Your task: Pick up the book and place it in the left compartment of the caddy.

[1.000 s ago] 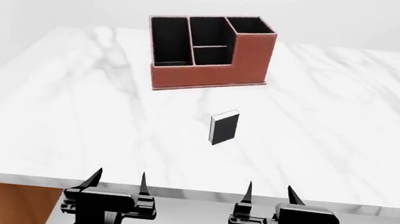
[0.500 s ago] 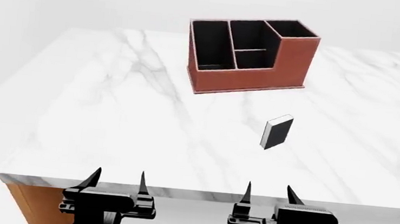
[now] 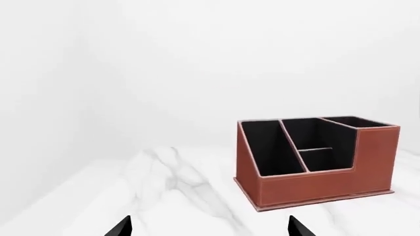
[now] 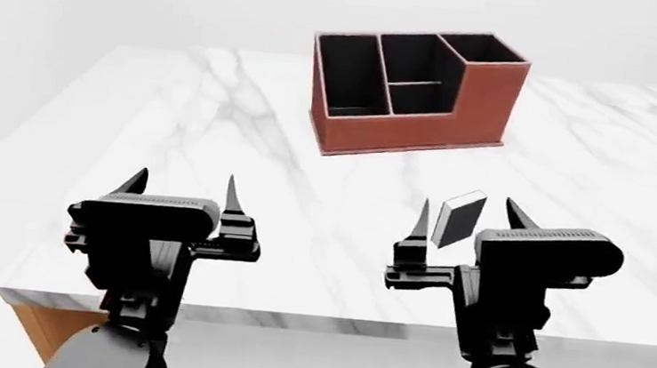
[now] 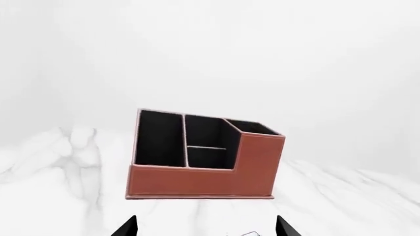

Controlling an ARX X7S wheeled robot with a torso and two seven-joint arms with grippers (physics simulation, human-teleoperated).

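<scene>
Counter (image 4: 191,127): white marble top, grey veining; near edge shows in the head view.
Caddy (image 4: 417,131): reddish-brown, black inside, sits toward the far side of the counter, slightly rotated; taller stepped cell on its right end.
Left compartment (image 4: 350,77): long narrow cell at the caddy's left end, running front to back; nothing visible inside it.
Book (image 4: 457,219): small, black cover, white page edge on top; on the counter well in front of the caddy, nearer its right end. Appears to stand on a short edge, leaning a little. Long axis roughly upright, tilted toward the upper right in the head view; the broad black face looks toward the robot and a bit right.
Book, right wrist view: only a pale sliver at the frame edge between the finger tips, probably its top; too little to be sure.
Left gripper (image 4: 181,187): raised over the near left part of the counter, fingers spread, holding nothing.
Right gripper (image 4: 470,212): raised, fingers spread; in the head view the book shows between the two tips, but lies beyond them, no contact seen.
</scene>
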